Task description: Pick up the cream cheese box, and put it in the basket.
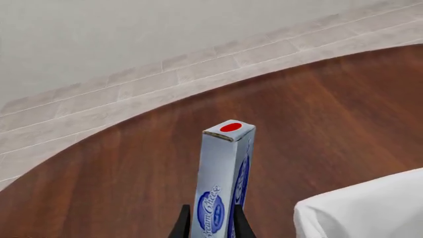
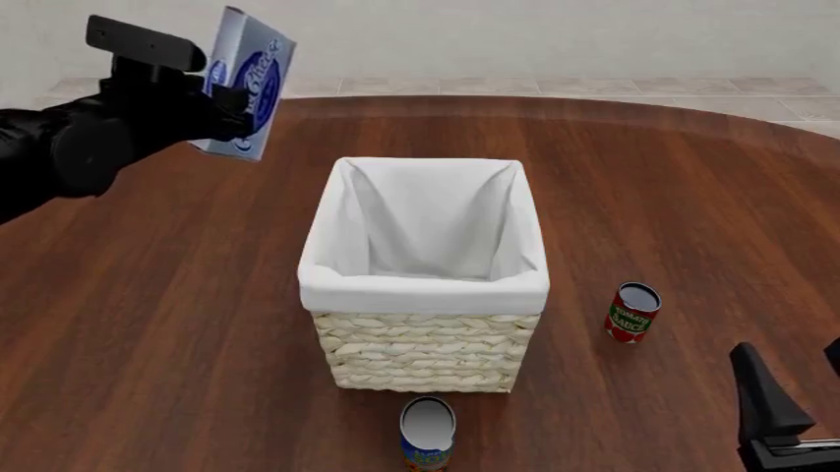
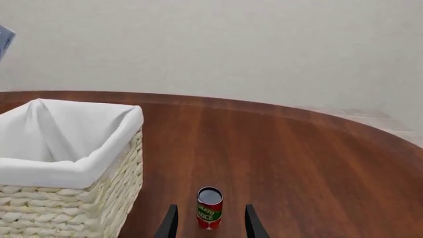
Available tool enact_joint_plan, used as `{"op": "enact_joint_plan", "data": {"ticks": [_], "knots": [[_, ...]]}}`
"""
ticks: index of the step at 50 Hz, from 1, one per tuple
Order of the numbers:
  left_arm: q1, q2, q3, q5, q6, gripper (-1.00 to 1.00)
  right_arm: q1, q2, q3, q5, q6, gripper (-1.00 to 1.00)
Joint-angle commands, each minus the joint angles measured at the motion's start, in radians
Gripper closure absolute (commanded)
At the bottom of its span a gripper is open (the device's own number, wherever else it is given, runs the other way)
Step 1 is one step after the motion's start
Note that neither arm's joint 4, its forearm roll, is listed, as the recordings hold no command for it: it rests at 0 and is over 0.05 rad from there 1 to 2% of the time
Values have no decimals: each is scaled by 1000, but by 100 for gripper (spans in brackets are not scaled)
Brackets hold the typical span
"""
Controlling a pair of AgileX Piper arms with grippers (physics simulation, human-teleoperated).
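Observation:
My left gripper (image 2: 226, 96) is shut on the cream cheese box (image 2: 246, 86), a pale blue-grey carton with a dark blue oval, and holds it in the air to the left of and beyond the basket (image 2: 423, 339). In the left wrist view the box (image 1: 225, 173) stands up between the fingers (image 1: 180, 228) with its red spot on the far end, and the basket's white lining (image 1: 370, 208) shows at a corner. My right gripper (image 3: 208, 225) is open and empty, low at the front right of the table (image 2: 774, 413). The basket (image 3: 66, 198) is empty inside.
A red can (image 2: 632, 312) stands on the table right of the basket; it also shows between my right fingers in the right wrist view (image 3: 209, 208). A blue-orange can (image 2: 427, 434) stands in front of the basket. The round wooden table (image 2: 157, 334) ends at a tiled floor (image 1: 99, 99).

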Motion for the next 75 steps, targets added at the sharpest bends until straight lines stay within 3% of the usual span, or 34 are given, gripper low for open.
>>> {"op": "enact_joint_plan", "data": {"ticks": [1, 41, 75], "knots": [[-8, -59, 32, -23, -25, 100, 5, 0, 6, -4, 1, -100], [-116, -206, 164, -139, -179, 100, 4, -1, -22, 16, -8, -100], [-282, -260, 244, -250, -287, 100, 3, -1, 22, -13, 6, -100]]}}
